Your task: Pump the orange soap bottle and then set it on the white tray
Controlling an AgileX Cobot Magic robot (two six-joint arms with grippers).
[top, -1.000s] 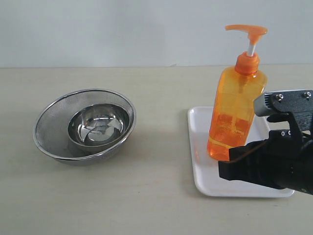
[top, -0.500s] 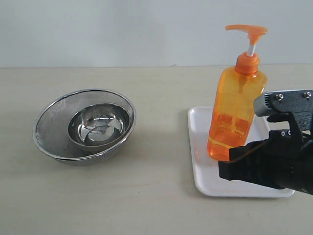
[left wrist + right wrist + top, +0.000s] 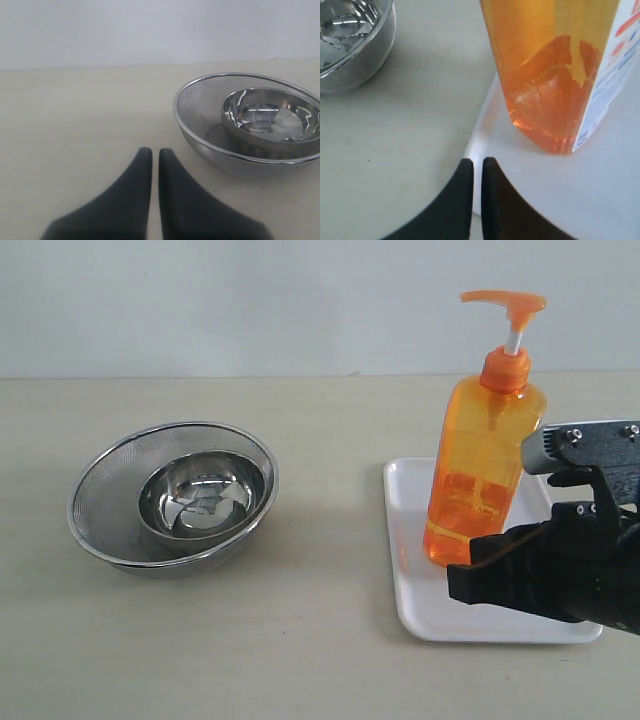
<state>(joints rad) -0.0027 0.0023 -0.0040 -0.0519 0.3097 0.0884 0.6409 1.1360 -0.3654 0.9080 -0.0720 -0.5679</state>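
Observation:
The orange soap bottle (image 3: pixel 485 465) stands upright on the white tray (image 3: pixel 412 570), pump head raised on its white stem. In the right wrist view the orange soap bottle (image 3: pixel 555 70) shows its white-red label on one side and rests on the white tray (image 3: pixel 600 200). My right gripper (image 3: pixel 455 583) hovers low over the tray's front part, just in front of the bottle and apart from it, shut and empty; its tips (image 3: pixel 477 162) sit near the tray's edge. My left gripper (image 3: pixel 155 152) is shut and empty above bare table; it does not show in the exterior view.
A steel mesh strainer (image 3: pixel 172 495) with a smaller steel bowl (image 3: pixel 203 495) nested inside sits on the table's left part. In the left wrist view the strainer (image 3: pixel 210 125) lies beside my left gripper's fingers. The beige table (image 3: pixel 320 640) ends at a pale wall.
Nearly nothing differs; my right gripper has shifted very slightly, and the bottle, tray and strainer stay where they were.

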